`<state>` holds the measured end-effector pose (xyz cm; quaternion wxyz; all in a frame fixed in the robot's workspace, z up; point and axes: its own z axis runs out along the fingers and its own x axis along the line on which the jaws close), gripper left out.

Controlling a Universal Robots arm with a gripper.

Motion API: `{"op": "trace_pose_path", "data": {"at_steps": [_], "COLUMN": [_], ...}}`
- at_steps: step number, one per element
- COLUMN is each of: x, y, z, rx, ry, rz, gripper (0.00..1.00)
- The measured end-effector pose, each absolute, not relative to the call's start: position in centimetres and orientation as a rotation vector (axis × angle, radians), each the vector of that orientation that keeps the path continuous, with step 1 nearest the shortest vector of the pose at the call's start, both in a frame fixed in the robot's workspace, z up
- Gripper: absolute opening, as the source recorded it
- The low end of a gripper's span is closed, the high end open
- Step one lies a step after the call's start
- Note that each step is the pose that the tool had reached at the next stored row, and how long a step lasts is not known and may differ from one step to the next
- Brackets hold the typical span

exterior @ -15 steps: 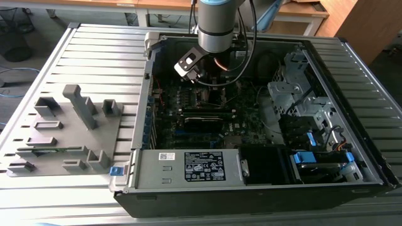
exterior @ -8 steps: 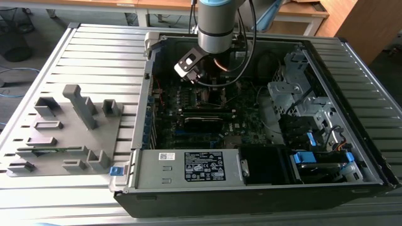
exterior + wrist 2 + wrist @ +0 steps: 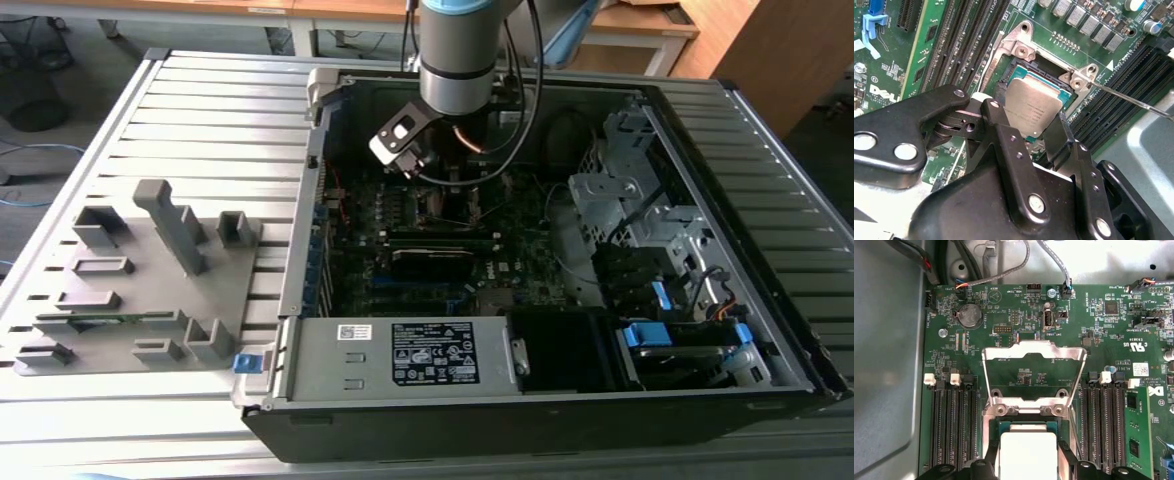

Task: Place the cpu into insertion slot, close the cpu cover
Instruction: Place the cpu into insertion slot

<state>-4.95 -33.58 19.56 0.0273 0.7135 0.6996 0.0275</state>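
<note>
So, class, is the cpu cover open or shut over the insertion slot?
Open. In the first wrist view the cpu cover stands swung back from the insertion slot, motherboard showing through its hollow centre.

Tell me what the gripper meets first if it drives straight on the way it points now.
The insertion slot, probably: the gripper holds the cpu right over it, so the chip would press into it first. The gap is hard to judge.
</note>
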Motion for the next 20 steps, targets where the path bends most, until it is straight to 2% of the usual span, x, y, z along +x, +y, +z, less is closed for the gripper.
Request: {"op": "trace_pose_path", "data": {"at_steps": [20], "x": [-4.99], "y": [-33.6], "z": [19.27], "rx": [2.211], "ry": [2.152], "rz": [0.085], "gripper": [0.54]}}
